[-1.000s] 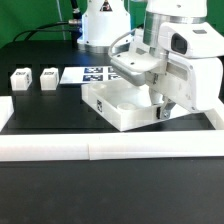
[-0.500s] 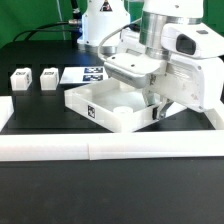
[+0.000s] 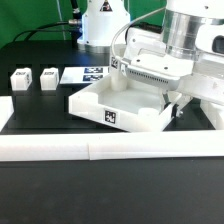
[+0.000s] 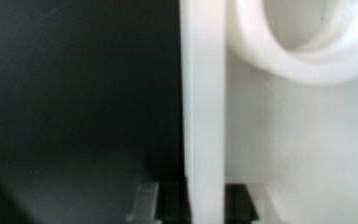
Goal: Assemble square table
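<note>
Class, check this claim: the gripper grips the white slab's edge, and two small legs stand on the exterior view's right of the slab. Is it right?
Not quite. The two small legs stand on the exterior view's left of the slab, as the exterior view shows. The gripper does grip the slab's edge.

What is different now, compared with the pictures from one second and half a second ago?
The gripper, still shut on the rim of the tabletop slab, has swung toward the exterior view's right and turned the slab around, so a tagged edge now faces the camera. The two legs and the marker board stayed in place.
</note>
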`<state>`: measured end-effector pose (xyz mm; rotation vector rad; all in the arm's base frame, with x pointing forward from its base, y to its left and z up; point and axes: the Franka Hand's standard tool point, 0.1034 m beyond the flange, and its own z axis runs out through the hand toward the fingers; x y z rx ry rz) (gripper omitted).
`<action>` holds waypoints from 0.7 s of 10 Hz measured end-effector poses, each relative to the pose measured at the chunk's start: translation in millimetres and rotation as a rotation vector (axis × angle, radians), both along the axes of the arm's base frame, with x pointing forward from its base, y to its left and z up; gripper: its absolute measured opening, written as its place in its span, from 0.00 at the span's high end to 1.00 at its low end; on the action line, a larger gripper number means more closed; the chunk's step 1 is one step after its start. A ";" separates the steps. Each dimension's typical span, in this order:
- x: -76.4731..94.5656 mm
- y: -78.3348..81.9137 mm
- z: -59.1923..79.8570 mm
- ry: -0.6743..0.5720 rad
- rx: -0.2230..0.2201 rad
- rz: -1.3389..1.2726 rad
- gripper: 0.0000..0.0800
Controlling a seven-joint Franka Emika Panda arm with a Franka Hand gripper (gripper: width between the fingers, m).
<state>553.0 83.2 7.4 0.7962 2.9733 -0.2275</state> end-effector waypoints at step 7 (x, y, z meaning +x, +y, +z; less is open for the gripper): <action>0.4 6.2 0.7 0.040 -0.039 0.407 0.94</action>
